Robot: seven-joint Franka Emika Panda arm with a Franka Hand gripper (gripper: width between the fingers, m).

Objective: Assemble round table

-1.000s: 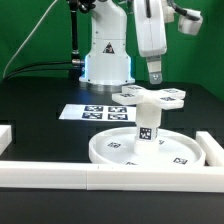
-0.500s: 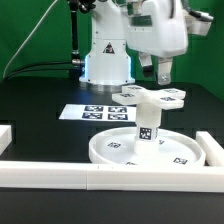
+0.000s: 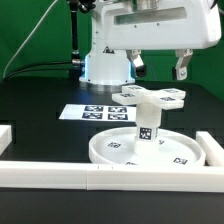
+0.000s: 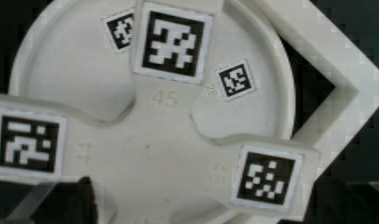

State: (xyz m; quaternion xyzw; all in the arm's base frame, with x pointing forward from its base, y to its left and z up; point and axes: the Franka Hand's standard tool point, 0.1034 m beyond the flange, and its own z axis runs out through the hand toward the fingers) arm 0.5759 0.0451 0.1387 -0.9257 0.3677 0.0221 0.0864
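Note:
The large rimmed round disc [image 3: 112, 150] lies near the front rail. The short thick post [image 3: 147, 125] stands upright on the disc and carries tags. The flat cross-shaped piece [image 3: 155, 96] sits on top of the post. It fills the wrist view [image 4: 159, 110], with several tags showing. My gripper [image 3: 158, 72] hangs above the cross-shaped piece, open and empty. One finger stands toward each side of the piece, clear of it. In the wrist view the gripper [image 4: 204, 205] shows only as dark fingers [image 4: 40, 198] at the frame's corners.
The marker board [image 3: 93, 112] lies on the exterior view's left of the cross-shaped piece. White border rails run along the front [image 3: 100, 177], the left [image 3: 5, 135] and the right [image 3: 213, 148]. The robot base [image 3: 105, 62] stands behind.
The gripper has turned about its vertical axis. Its fingers now spread wide over the cross-shaped piece. The parts have not moved.

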